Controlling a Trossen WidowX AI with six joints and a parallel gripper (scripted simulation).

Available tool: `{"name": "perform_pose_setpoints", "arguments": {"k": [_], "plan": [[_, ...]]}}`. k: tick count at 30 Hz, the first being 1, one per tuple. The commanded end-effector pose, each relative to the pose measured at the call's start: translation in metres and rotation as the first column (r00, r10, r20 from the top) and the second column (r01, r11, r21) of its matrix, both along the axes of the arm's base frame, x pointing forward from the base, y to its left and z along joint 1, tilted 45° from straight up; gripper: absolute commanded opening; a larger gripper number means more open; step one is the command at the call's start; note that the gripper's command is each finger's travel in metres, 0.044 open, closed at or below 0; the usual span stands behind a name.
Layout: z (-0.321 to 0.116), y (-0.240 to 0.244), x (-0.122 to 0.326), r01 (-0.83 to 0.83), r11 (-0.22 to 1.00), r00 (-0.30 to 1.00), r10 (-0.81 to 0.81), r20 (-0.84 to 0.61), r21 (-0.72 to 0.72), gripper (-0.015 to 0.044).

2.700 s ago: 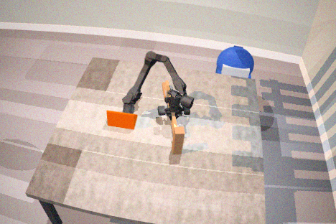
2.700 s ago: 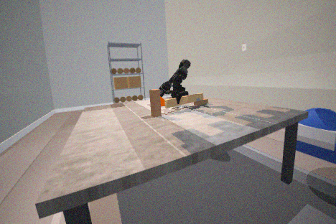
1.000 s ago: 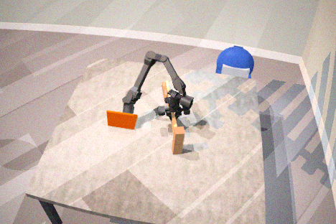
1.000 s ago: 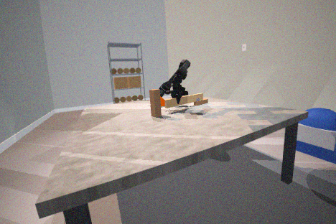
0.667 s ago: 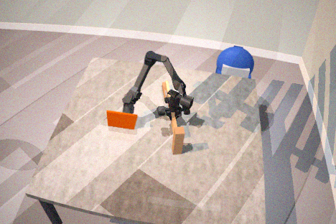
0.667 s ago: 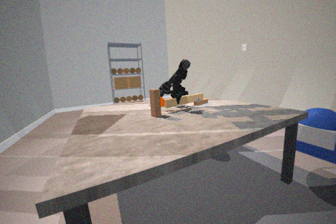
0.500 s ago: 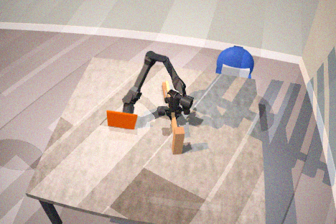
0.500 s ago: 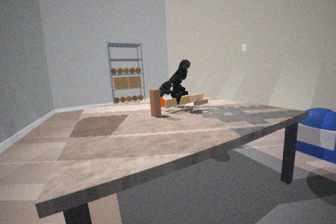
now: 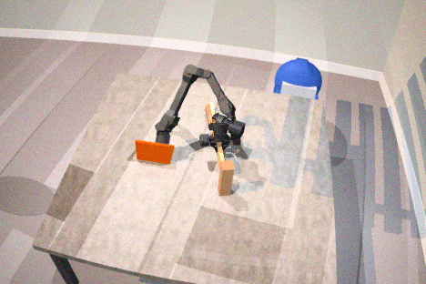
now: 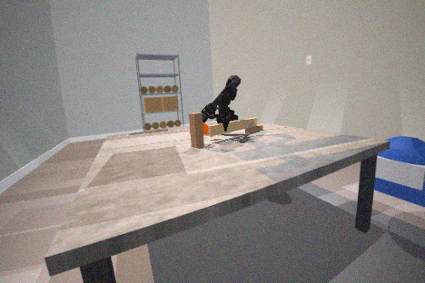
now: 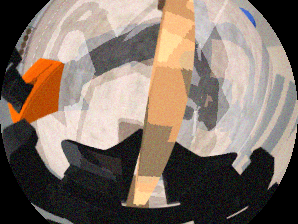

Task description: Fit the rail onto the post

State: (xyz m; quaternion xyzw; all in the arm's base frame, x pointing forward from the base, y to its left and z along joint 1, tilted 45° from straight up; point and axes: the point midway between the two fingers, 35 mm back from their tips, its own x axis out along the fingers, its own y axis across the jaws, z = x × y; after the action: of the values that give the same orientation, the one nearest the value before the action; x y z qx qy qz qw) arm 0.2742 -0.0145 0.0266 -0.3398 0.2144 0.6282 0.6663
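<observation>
The long pale rail [image 9: 221, 152] [image 10: 242, 124] [image 11: 169, 95] runs from the footboard block [image 10: 254, 130] [image 11: 161, 5] toward the upright post [image 9: 226, 179] [image 10: 196, 131]. Its far end is at the block; the bracket cannot be made out. In the exterior view its near end is off the table, beside the post's upper part, with a narrow gap showing orange behind. Whether the rail is exactly level is unclear. My gripper [image 9: 219, 142] [image 10: 225, 130] [image 11: 149, 133] is shut on the rail, nearer the post end. The pegs and holes are not visible.
An orange panel [image 9: 155, 152] [image 11: 49, 92] stands left of the rail by the arm's base. The arm arches over from the left. A blue and white bin [image 9: 298, 75] [image 10: 404, 168] stands beyond the table, and a shelf rack [image 10: 158, 75] is in the background.
</observation>
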Motion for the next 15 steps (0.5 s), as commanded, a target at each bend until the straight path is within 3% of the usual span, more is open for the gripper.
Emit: {"name": "perform_pose_setpoints", "arguments": {"k": [1, 15], "plan": [[0.0025, 0.0004, 0.0005, 0.003, 1.000, 1.000, -0.003, 0.005, 0.001, 0.0000], [0.0016, 0.0014, 0.0012, 0.003, 1.000, 1.000, -0.003, 0.005, 0.001, 0.0000]]}}
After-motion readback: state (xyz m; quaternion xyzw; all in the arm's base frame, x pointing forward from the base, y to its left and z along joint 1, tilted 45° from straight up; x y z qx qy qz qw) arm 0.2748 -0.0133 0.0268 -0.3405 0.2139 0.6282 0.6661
